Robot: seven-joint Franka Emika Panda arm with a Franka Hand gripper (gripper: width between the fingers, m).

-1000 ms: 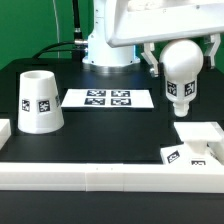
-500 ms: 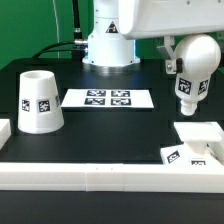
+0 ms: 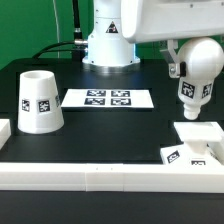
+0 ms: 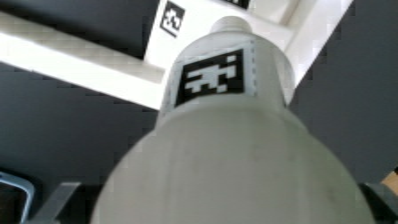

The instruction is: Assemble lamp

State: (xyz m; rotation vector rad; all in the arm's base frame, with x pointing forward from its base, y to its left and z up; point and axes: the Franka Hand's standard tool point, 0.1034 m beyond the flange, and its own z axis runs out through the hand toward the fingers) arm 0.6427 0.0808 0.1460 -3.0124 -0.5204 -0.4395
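On the exterior view's left, near that edge of the worktop (image 3: pixel 110 130), the shade (image 3: pixel 39 101) stands upright, wide end down. The marker board (image 3: pixel 108 98) lies flat mid-worktop. In the front corner on the exterior view's right sits the base (image 3: pixel 200 135), beside the front rail (image 3: pixel 100 175). Higher up by that right edge, my end effector (image 3: pixel 197 58) is clamped around the bulb (image 3: pixel 195 88), holding it off the worktop with its neck pointing down.

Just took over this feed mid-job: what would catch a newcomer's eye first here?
The ball-shaped bulb, clamped in the pincer, hangs in the air at the exterior view's right and fills the wrist view. The lamp base lies on the table on that same side, while the cup-like shade stands at the exterior view's left, beside the marker board.
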